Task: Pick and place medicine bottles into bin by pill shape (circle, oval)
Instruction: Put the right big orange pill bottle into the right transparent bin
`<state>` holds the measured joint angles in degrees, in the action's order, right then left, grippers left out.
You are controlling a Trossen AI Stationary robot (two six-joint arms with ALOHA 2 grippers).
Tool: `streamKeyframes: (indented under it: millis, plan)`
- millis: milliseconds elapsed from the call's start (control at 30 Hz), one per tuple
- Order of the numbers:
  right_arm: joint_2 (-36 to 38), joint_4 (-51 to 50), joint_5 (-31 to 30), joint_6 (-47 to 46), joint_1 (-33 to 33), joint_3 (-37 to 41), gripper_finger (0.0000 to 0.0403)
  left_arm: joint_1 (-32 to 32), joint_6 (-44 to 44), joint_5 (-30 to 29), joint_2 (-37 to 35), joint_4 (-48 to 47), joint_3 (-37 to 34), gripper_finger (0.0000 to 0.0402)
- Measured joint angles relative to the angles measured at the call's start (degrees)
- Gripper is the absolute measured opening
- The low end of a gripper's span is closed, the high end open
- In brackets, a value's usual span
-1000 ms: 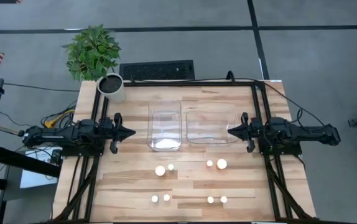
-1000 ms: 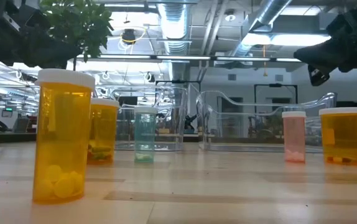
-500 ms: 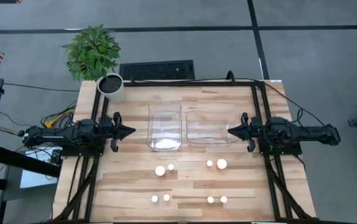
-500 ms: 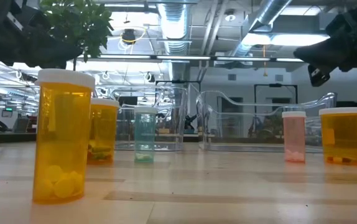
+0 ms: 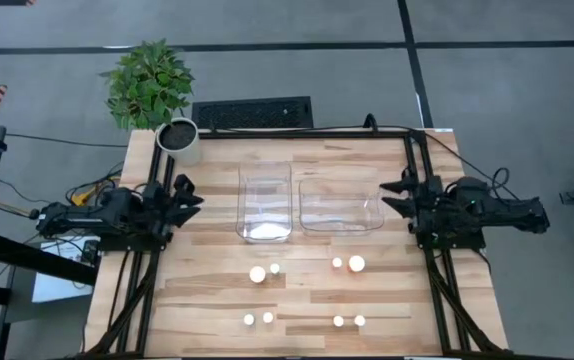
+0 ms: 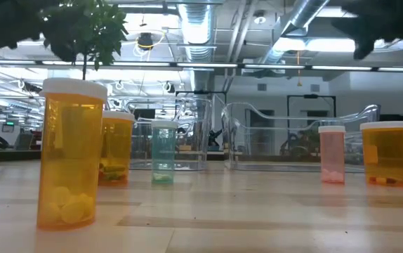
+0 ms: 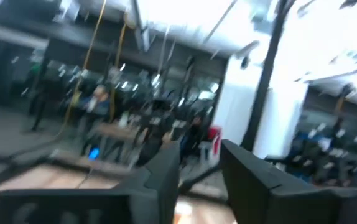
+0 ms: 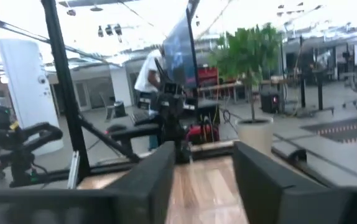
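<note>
Both arms are moving versus a second ago: the left gripper [image 5: 181, 196] and right gripper [image 5: 401, 194] are pulling back toward the table edges and swinging toward the far side, fingers now spread apart where they were pressed together, holding nothing. The eight medicine bottles [image 5: 257, 274] are sitting untouched on the table [image 5: 307, 160], in two rows on the near side of the two clear bins [image 5: 265, 203].

Bright, even overhead light on the counter [image 5: 297, 290], soft shadows only. Ceiling lamps [image 6: 194, 21] glare beyond the jaws; left wrist view smeared with motion blur, backgrounds soft.
</note>
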<state>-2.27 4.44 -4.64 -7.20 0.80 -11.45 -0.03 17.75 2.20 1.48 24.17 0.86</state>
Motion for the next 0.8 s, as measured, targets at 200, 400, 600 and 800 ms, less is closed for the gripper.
streamKeyframes:
  millis: [200,400,600,800]
  plan:
    - [-4.6,-14.0,0.0,-3.5,0.0,-10.8,0.0252,0.0,3.9,3.5,0.0,6.1,1.8,0.0187]
    - [-14.5,-28.2,0.2,-6.4,-0.6,-21.8,0.0250,0.0,3.0,4.4,0.1,1.2,7.1,0.0244]
    - [-26.4,-42.5,0.2,-10.4,-2.8,-33.2,0.0241,0.0,2.9,3.5,3.1,-6.2,12.2,0.0269]
    - [-36.4,-56.1,0.7,-18.4,-7.6,-40.5,0.0240,0.0,2.4,3.4,8.0,-9.0,14.2,0.0270]
